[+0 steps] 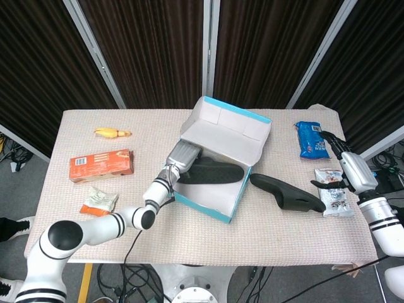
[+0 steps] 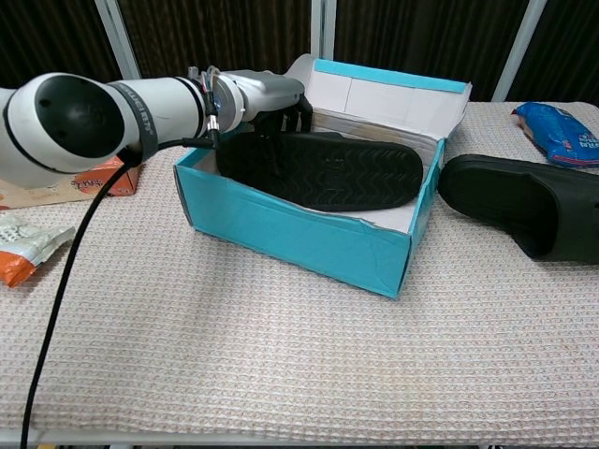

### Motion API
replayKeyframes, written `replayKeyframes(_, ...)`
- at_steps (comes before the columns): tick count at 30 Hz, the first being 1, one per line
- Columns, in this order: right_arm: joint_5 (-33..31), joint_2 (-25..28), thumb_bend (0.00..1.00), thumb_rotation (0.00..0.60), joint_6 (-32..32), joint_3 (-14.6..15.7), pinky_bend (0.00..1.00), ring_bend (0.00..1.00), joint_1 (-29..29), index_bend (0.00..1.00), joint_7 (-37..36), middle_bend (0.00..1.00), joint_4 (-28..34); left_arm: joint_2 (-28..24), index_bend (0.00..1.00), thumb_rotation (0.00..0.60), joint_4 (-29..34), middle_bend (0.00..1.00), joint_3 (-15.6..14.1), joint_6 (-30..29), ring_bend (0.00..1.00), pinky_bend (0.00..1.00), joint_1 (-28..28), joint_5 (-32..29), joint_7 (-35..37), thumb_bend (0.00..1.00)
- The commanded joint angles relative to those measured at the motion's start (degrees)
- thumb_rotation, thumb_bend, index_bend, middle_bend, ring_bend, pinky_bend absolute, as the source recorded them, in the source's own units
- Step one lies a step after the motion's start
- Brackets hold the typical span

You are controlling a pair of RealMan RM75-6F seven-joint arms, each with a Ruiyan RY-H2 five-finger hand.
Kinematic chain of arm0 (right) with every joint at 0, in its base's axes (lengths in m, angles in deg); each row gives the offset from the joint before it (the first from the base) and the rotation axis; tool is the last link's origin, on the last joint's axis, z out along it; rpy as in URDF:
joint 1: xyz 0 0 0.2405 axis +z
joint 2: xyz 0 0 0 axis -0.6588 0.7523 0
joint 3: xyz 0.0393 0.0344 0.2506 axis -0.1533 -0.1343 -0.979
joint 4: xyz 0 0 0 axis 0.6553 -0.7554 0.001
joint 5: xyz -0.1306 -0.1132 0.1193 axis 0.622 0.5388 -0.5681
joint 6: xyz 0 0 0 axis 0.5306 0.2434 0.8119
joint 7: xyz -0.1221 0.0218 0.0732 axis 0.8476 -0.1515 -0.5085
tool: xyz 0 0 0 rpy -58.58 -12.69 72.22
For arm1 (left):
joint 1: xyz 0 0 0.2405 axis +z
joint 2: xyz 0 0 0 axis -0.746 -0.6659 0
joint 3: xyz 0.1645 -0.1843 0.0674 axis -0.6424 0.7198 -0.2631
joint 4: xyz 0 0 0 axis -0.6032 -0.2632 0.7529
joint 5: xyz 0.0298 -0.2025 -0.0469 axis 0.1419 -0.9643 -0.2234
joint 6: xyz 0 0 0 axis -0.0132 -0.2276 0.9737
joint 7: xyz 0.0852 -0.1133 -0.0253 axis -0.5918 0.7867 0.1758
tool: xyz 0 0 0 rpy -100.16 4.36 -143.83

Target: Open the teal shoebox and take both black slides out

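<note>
The teal shoebox (image 1: 203, 201) (image 2: 299, 229) stands open mid-table, its lid tipped up at the back. One black slide (image 1: 214, 172) (image 2: 337, 170) lies sole-up inside. My left hand (image 1: 182, 156) (image 2: 273, 101) reaches into the box's left end. Its fingers curl over the slide's far edge and the thumb lies on the sole, gripping that end. The other black slide (image 1: 287, 193) (image 2: 519, 204) lies on the table right of the box. My right hand (image 1: 348, 168) hovers open at the table's right edge, apart from that slide, and shows only in the head view.
An orange carton (image 1: 101, 165) and a yellow toy (image 1: 112, 132) lie at the left. A crumpled packet (image 1: 98, 201) (image 2: 26, 249) sits near the front left. A blue snack bag (image 1: 310, 139) (image 2: 560, 133) and small packets (image 1: 332, 197) lie by my right hand.
</note>
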Motion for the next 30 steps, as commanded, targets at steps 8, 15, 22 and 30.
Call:
replayKeyframes(8,0.67,0.19,0.00,0.600,-1.01,-0.07,0.00,0.00,-0.89,0.00,-1.41,0.00,-0.15,-1.84,0.66,0.600,3.03,0.67,1.70,-6.99,0.59,0.62,5.53,13.13,15.50,0.34)
replayKeyframes(15,2.37,0.35,0.00,0.600,-1.99,0.07,0.00,0.00,-1.23,0.00,-2.83,0.00,0.09,-10.21,0.66,0.600,15.37,0.66,3.03,-15.53,0.59,0.62,11.32,20.27,21.92,0.34)
replayKeyframes(22,4.21,1.47,0.00,0.600,-3.67,0.62,0.00,0.00,-2.17,0.00,-3.76,0.00,0.78,-21.49,0.66,0.600,26.97,0.66,2.71,-27.80,0.59,0.60,21.58,24.87,25.94,0.34)
replayKeyframes(30,5.42,0.58,0.00,0.600,-4.00,1.56,0.00,0.00,-2.46,0.00,-3.77,0.00,0.28,-31.79,0.64,0.600,32.42,0.62,-2.54,-28.76,0.57,0.55,33.92,17.13,26.12,0.33)
